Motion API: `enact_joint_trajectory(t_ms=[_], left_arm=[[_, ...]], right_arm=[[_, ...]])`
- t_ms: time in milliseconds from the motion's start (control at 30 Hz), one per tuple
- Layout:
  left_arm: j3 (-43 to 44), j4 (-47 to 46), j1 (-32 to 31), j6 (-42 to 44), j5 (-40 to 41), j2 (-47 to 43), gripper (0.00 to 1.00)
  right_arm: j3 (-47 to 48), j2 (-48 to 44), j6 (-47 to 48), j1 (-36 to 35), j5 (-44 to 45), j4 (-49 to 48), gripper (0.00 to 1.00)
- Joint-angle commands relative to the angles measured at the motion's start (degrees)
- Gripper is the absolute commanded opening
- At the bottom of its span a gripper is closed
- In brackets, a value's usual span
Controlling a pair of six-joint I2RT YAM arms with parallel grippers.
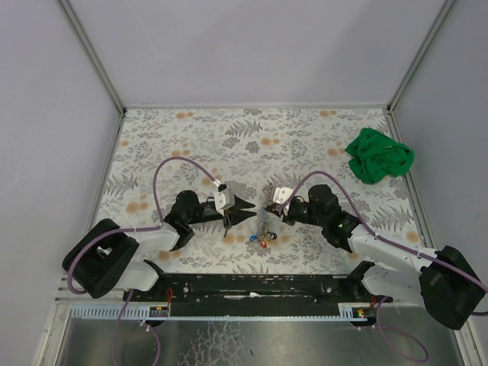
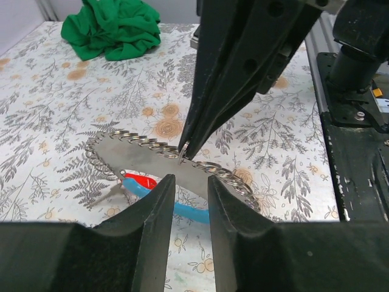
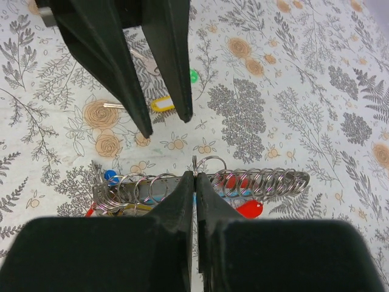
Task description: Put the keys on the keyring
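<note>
My right gripper (image 3: 194,174) pinches a thin silver split ring (image 3: 211,158); my left gripper (image 2: 191,180) hangs parted and empty. The yellow-capped metal key (image 3: 163,104) beyond it looks light and slippery; I'd grab its head.

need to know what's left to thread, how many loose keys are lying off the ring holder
2: a green-capped key and a yellow-capped key, side by side on the table, beyond the ring holder. Others may be hidden.
</note>
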State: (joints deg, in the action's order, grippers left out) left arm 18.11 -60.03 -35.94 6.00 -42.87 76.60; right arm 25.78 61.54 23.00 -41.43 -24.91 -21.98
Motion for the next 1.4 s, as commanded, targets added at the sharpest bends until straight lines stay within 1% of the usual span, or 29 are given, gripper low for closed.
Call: enact_joint_trajectory(t_ms=[0,67,367,633,867,1200,1367], left_arm=[[0.32,-5.7,0.12,-2.98,3.32,2.87,0.27],[0.58,-7.11,0.4,-4.33,1.7,3.9,0.24],[1.51,-12.76,0.61,-7.29,-1.26,8.54,0.2],[1.9,-13.61,0.95,-7.99,-1.65,9.49,0.19],[2.02,-13.86,1.07,-8.23,-2.67,9.8,0.16],[0.36,-13.11,3.24,-7.12,-3.86,7.85,0.17],[0.96,-13.36,3.23,-7.96,-5.18,8.74,0.16]], right_arm=[[3.09,0.55,0.68,0.56,-4.27,-7.56,0.0],[2.91,0.92,0.37,0.65,-4.78,-8.76,0.0],[2.59,2.5,-0.89,0.77,-7.35,-11.49,0.0],[2.52,3.36,-0.93,0.85,-8.82,-12.16,0.01],[2.7,3.68,-1.06,0.82,-9.99,-12.22,0.01],[1.78,1.86,-0.35,0.91,-7.79,-11.27,0.01],[1.9,1.9,-0.46,0.91,-8.01,-11.25,0.01]])
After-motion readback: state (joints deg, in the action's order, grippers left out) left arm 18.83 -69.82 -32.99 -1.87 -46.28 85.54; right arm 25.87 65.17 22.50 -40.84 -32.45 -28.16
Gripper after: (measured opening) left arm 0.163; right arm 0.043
